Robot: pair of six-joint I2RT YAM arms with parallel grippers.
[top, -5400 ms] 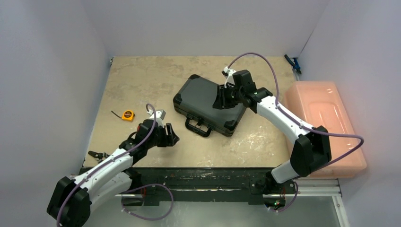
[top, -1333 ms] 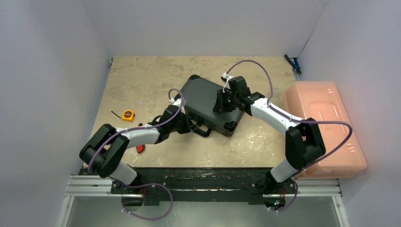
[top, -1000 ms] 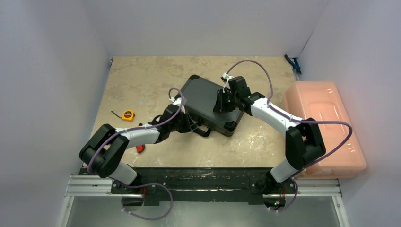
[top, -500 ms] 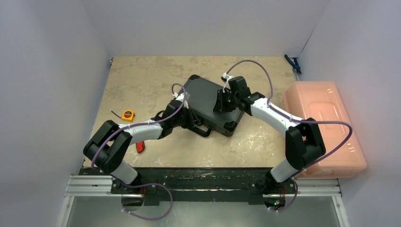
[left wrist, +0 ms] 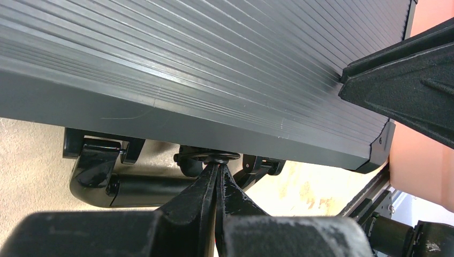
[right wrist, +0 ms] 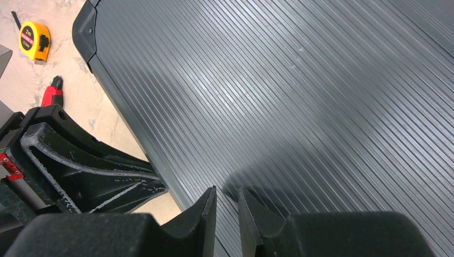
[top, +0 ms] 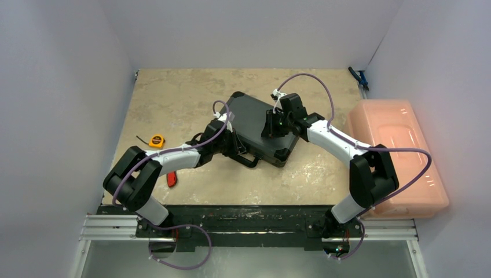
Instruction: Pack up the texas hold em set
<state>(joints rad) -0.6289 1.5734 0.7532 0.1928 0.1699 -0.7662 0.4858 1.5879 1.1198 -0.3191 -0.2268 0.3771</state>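
**Case shut on the table, both grippers on it**

Left gripper (left wrist: 217,167): jaws pressed together, no gap between the tips. The tips sit against a small round black fitting (left wrist: 207,156) under the front edge of the briefcase (top: 250,114), just beside the handle (left wrist: 123,187). Could be nipping the fitting, but the wrist view is too tight to say.

Right gripper (right wrist: 226,191): jaws nearly together, thin slit between them, nothing in it. The tips are down at the ribbed lid, toward its right half. I can't tell touching from just above.

Briefcase: black, lid closed, lying flat near the middle of the table (top: 173,95). It's turned at an angle, with the handle side facing the arms. No chips, discs or dice in sight.

Left arm reaches in low from the left to the handle side. Right arm comes over from the right onto the lid.

Around it:
- yellow tape measure (top: 156,140) left of the case, well apart
- red-handled knife (top: 171,179) near the front edge, under the left arm's forearm
- pink bin (top: 399,150) off the table's right side
- blue-handled tool (top: 358,75) at the back right corner
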